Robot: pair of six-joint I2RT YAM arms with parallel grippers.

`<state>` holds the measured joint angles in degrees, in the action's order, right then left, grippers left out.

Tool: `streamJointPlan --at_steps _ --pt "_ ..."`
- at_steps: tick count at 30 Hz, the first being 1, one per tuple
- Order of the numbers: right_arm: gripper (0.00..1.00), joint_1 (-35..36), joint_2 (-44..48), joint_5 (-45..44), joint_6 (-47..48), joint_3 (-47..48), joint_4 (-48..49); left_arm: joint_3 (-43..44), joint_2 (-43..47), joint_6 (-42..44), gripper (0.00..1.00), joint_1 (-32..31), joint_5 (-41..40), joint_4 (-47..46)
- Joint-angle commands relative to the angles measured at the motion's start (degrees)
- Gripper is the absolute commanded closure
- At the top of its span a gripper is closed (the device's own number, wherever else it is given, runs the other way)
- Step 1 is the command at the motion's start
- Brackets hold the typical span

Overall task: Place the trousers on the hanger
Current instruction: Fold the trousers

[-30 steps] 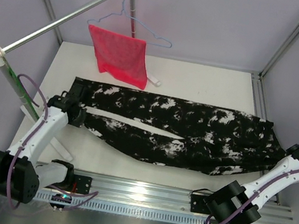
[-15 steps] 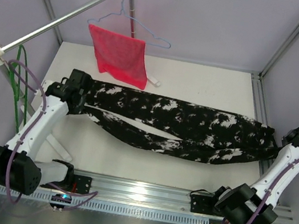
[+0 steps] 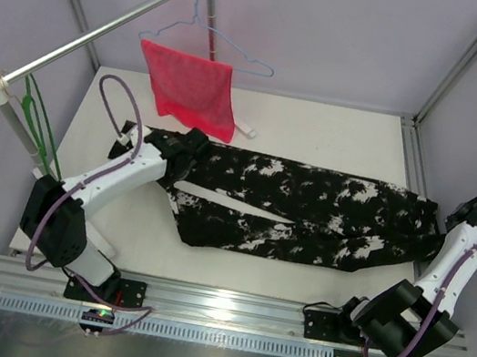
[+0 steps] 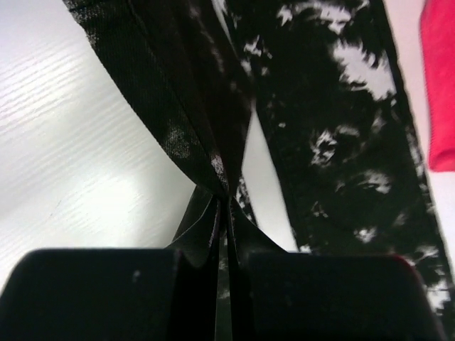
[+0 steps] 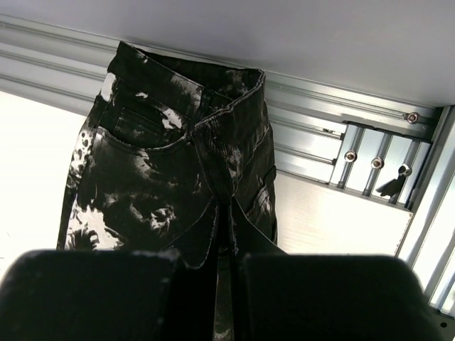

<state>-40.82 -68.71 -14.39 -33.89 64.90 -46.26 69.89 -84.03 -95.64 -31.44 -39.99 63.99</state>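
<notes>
The left gripper [image 4: 222, 245] is clamped on a fold at the leg end, the right gripper [image 5: 226, 241] on one near the waist. The trousers [image 3: 306, 214] span the table [image 3: 339, 132]: soft, limp, likely to sag between grips. The green hanger [image 3: 41, 127] hangs far left.

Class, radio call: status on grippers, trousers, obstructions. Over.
Left gripper shut on trousers leg. Right gripper shut on waistband. Hanger bare, far left. No obstruction.

A: Enclosure?
B: Plain pale lilac panel walls [image 3: 339, 30], aluminium profile posts [image 3: 463, 61] at the far corners.
A: Surface?
B: Flat white table top [image 3: 339, 132]. Ribbed silver aluminium rail [image 3: 226, 304] along the near edge, glare mid-rail. Grey metal rod rack [image 3: 99, 28] over the far-left corner.
</notes>
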Motion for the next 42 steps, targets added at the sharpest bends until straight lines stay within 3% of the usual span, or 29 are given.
streamJointPlan --at_steps 1,9,14,24,32,42 --pt "0.96 0.21 1.91 -0.73 1.54 0.40 3.72 2.62 -3.50 -6.32 1.00 -3.88 -5.71 6.15" --pt "0.96 0.56 1.56 -0.63 2.51 0.75 3.81 11.40 -10.10 -3.77 1.00 -4.16 -8.34 8.07" --pt "0.96 0.56 -1.42 -6.78 0.41 3.82 -0.14 16.42 -13.00 -2.28 1.00 2.87 -7.57 10.81" --pt "0.96 0.56 -4.85 -7.76 -1.79 8.74 -0.06 20.81 -18.26 -1.04 1.00 13.68 -4.58 11.51" --pt "0.96 0.56 -6.96 -7.84 -1.62 9.45 2.84 29.77 -24.16 -2.80 1.00 15.09 -5.98 13.44" --pt "0.96 0.56 -7.94 -6.09 -2.67 10.16 5.03 32.85 -28.73 -1.13 0.99 17.12 -3.52 12.21"
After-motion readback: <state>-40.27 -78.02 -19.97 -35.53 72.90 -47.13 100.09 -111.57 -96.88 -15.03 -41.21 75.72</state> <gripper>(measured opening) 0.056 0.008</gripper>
